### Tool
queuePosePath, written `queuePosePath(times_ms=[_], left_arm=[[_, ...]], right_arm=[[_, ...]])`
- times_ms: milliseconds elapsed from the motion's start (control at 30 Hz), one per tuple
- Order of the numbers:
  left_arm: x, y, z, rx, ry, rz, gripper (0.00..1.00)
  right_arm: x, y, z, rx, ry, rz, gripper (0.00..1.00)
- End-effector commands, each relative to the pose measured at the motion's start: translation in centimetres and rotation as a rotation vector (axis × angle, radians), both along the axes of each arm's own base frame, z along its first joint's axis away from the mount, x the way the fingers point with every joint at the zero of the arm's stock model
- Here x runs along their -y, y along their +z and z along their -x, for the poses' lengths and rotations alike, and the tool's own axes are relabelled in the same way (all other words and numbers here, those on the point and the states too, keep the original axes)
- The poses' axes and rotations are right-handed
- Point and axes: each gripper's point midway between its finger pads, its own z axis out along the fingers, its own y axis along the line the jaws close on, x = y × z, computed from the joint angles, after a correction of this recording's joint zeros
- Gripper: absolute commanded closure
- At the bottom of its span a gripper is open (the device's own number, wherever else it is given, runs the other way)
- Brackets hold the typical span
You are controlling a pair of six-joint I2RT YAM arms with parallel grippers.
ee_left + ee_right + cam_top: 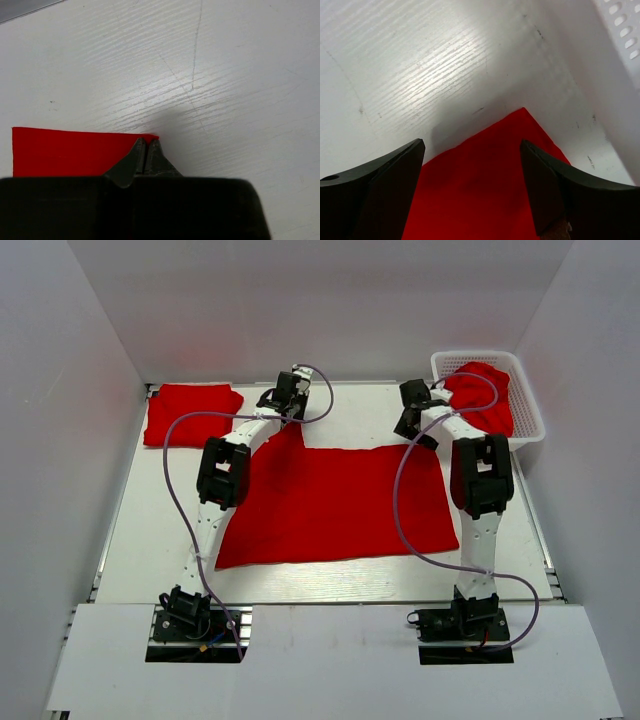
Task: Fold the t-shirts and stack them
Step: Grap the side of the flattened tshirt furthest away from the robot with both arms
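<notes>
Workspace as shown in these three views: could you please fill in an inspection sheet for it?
Surface: white table, faintly scratched.
Job's things: spread t-shirt flat at the centre; folded t-shirt at the far left; crumpled t-shirt in the basket.
Clutter: white mesh basket at the far right corner; nothing else seen.
Grippers: left gripper shut on the spread t-shirt's far left corner; right gripper open over its far right corner.
Cables: left cable loops out over the table; right cable passes above the spread t-shirt's right edge.
Surroundings: white walls on three sides.
</notes>
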Motion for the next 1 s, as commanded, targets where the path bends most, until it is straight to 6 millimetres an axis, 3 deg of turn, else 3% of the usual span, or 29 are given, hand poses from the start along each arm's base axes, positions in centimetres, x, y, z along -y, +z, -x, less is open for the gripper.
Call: queuePosePath(times_ms=[0, 200, 467, 533, 600, 767, 800, 833, 967], left_arm=[[0.1, 1.2, 0.9, -0.015, -0.002, 0.010, 1.00], [0.2, 0.9, 0.9, -0.028, -0.018, 0.039, 1.00], [0.3, 1.6, 1.0, -0.031, -0.020, 0.052, 1.00], [0.4, 3.2, 0.9, -0.008, -0.020, 0.060, 1.00], [0.2, 3.0, 1.4, -0.019, -0.020, 0.056, 1.00], [-0.5, 5.3, 2.1, 0.009, 0.004, 0.058, 1.00], [-0.9, 5.0, 2.5, -0.002, 0.017, 0.044, 1.00], [-0.9, 5.4, 2.6, 0.008, 0.017, 0.048, 1.00], [-1.5, 6.8, 3.8, 0.030, 0.030, 0.059, 1.00]], right_arm=[[0.8, -1.0, -0.6, -0.005, -0.028, 0.029, 0.18], [0.7, -1.9, -0.1, -0.031, -0.030, 0.031, 0.21], [0.3, -2.2, 0.1, -0.038, -0.016, 0.015, 0.43], [0.3, -2.2, 0.3, -0.044, -0.013, 0.014, 0.50], [0.4, -1.9, 0.3, -0.037, -0.014, 0.015, 0.63], [0.3, -1.1, 0.7, -0.032, 0.001, 0.007, 0.83], [0.1, -1.1, 0.7, -0.027, 0.008, 0.007, 0.87], [0.2, -1.1, 0.9, -0.032, 0.015, 0.009, 1.00], [0.3, 0.2, 1.5, -0.010, 0.026, 0.016, 1.00]])
